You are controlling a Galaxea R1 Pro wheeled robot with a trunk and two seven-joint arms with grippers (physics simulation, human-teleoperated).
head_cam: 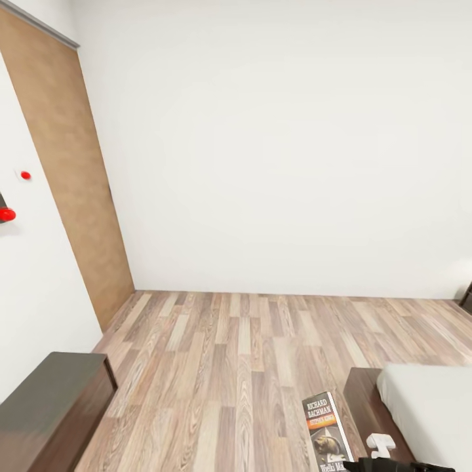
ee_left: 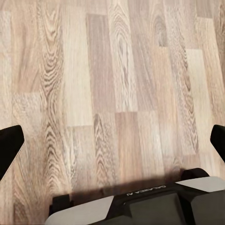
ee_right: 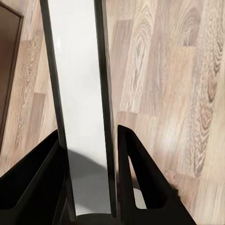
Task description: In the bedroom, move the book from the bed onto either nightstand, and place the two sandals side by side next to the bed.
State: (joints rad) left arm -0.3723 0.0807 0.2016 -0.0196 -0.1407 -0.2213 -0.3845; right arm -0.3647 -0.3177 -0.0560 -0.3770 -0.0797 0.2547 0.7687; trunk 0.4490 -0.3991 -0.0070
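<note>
Peeking in at the five o'clock edge of the head view, the large low bed with its light-grey mattress and dark brown wooden frame (head_cam: pixel 364 401) was cut off, only one corner showing. The small thin paperback book with a dark cover, orange band and white "Richard Bachman" lettering (head_cam: pixel 326 432) stood upright at five o'clock, its lower end hidden behind the black right gripper (head_cam: pixel 393 466), which was itself cropped by the frame edge. A small white fitting (head_cam: pixel 381 443) beside it was hard to make out.

In the right wrist view the book (ee_right: pixel 80 108) ran edge-on between the right gripper's (ee_right: pixel 90 140) black jaws, which were closed against both its covers, holding it above the pale wood-plank floor (ee_right: pixel 173 93).

The left gripper's (ee_left: pixel 112 140) jaws stood wide apart, holding nothing, over bare floor.

At eight o'clock a long dark-brown wooden bench (head_cam: pixel 52 406) was cropped. A brown wooden door (head_cam: pixel 72 177) stood at ten o'clock, with two red knobs (head_cam: pixel 7 214) on the white wall nearby.
</note>
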